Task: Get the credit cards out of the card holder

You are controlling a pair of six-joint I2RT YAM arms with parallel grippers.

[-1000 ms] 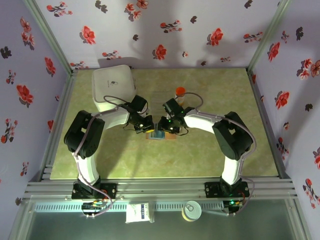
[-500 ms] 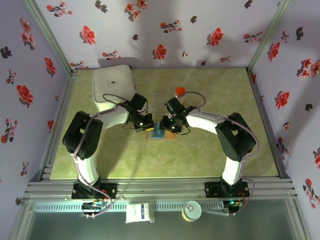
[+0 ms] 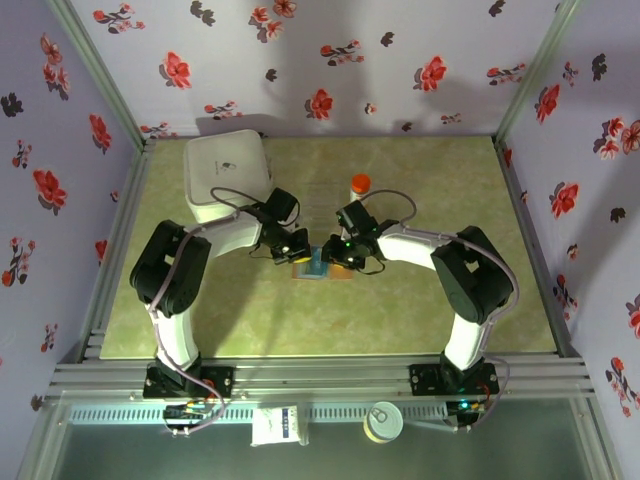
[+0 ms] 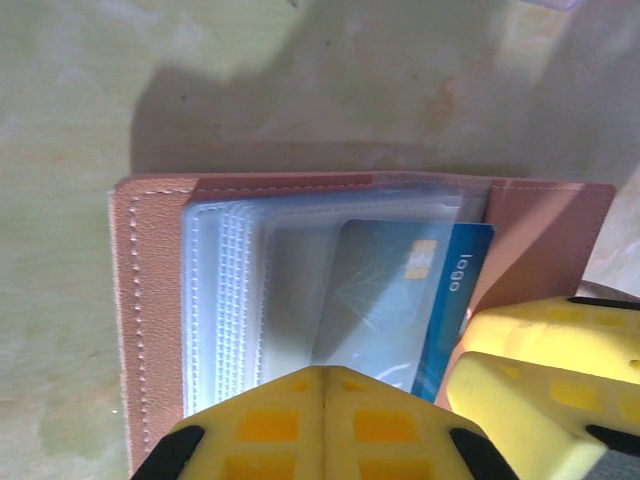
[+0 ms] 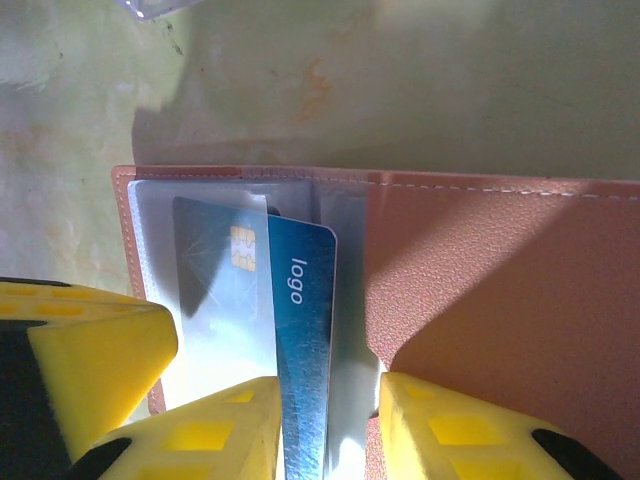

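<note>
The card holder (image 3: 322,270) lies open mid-table, brown leather (image 4: 150,300) with clear plastic sleeves. A blue credit card (image 5: 300,300) with a chip and the word "logo" sticks partly out of a sleeve toward the spine (image 4: 465,290). My left gripper (image 3: 298,254) is shut, and its joined tips (image 4: 325,385) rest on the sleeves. My right gripper (image 3: 338,258) stands partly open (image 5: 328,400). The card's bare strip and a sleeve edge lie between its fingers (image 4: 540,370). The bare leather panel (image 5: 480,280) lies to their right.
A large white square container (image 3: 228,172) sits at the back left, close behind my left arm. An orange-capped bottle (image 3: 359,186) stands just behind my right wrist. The enclosure's flowered walls ring the green tabletop (image 3: 450,310).
My right wrist has edged slightly to the right and the orange-capped bottle behind it shows more. The left gripper and the holder have stayed where they were.
</note>
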